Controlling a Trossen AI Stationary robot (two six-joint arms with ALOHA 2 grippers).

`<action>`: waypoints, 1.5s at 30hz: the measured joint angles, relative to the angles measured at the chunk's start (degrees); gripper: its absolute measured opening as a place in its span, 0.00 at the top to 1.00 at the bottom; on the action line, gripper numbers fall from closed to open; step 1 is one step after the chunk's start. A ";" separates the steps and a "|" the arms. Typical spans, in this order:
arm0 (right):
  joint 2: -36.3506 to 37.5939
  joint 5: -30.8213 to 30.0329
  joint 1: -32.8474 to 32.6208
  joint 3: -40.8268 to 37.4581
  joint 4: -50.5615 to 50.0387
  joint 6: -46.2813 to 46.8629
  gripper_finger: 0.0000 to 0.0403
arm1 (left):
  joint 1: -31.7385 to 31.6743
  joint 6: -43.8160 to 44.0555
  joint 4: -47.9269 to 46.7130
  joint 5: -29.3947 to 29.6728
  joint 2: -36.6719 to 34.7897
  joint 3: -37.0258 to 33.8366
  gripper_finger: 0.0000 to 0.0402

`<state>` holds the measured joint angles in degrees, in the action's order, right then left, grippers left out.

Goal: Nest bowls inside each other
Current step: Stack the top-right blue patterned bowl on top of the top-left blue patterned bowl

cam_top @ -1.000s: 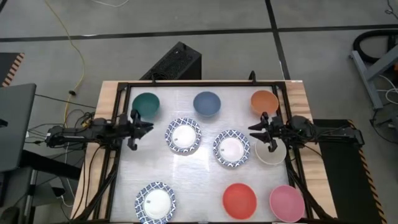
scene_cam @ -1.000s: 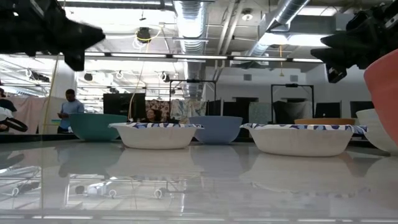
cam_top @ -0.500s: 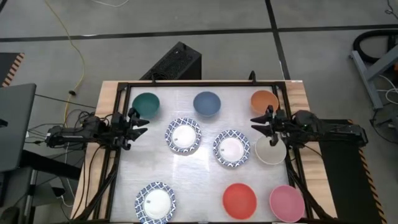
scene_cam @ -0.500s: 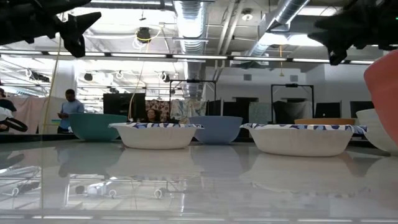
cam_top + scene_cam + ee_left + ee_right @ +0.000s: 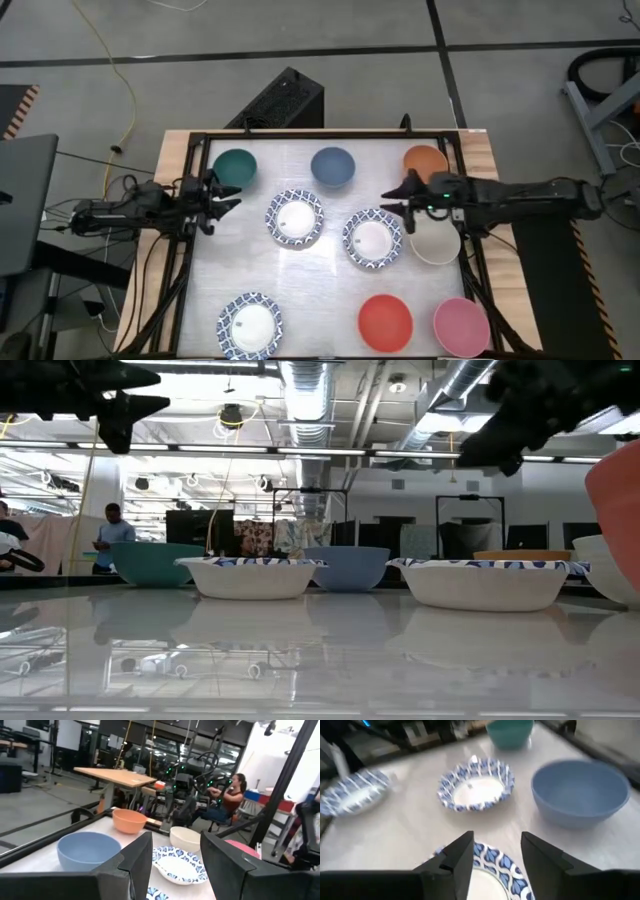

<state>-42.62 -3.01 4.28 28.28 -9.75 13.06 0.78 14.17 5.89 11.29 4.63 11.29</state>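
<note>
Nine bowls sit apart on the bench, none nested in another. Along the far edge stand the green bowl, the blue bowl and the orange bowl. In the middle row two blue-rimmed white bowls lie near each other, one nearer the left arm and the other toward the right, with the cream bowl just beside the latter at the bench's right edge. At the near edge are a third blue-rimmed bowl, the red bowl and the pink bowl, the last two close together. The right pincer reaches in over the bench between the orange bowl and the right-hand patterned bowl, raised above them, its fingers apart and holding nothing; its wrist view looks down on the rim of that patterned bowl. The left pincer hangs at the left edge, just in front of the green bowl and beside the left patterned bowl, fingers likewise apart and empty. Beyond the bench a person stands in the room.
</note>
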 joint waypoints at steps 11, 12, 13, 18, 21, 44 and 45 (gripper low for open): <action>-17.23 0.03 0.06 5.45 -2.05 -2.59 0.36 | 0.00 -4.00 -2.04 2.96 1.50 0.00 0.61; -18.26 0.03 0.06 5.81 -2.02 -3.90 0.36 | 0.00 -4.03 -2.54 3.65 1.50 0.00 0.61; -19.24 0.04 0.20 6.14 -1.88 -5.10 0.36 | 0.00 -4.00 -2.96 4.30 1.50 0.00 0.61; -23.94 0.05 2.51 6.86 -2.27 -6.05 0.35 | 0.00 -4.00 -4.53 4.58 1.50 0.00 0.61; -26.27 0.05 4.65 6.98 -2.73 -6.08 0.35 | 0.00 -3.91 -6.26 4.57 1.50 0.00 0.61; -30.52 5.74 9.64 8.93 -5.27 -6.19 0.35 | 0.00 -2.36 -10.49 4.55 1.50 -0.02 0.61; -30.26 6.33 9.63 9.41 -5.26 -6.19 0.35 | 0.00 -2.36 -10.49 4.55 1.50 -0.02 0.61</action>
<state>-72.88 3.32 13.91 37.69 -15.00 6.87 0.78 11.81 -4.60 15.84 6.13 11.27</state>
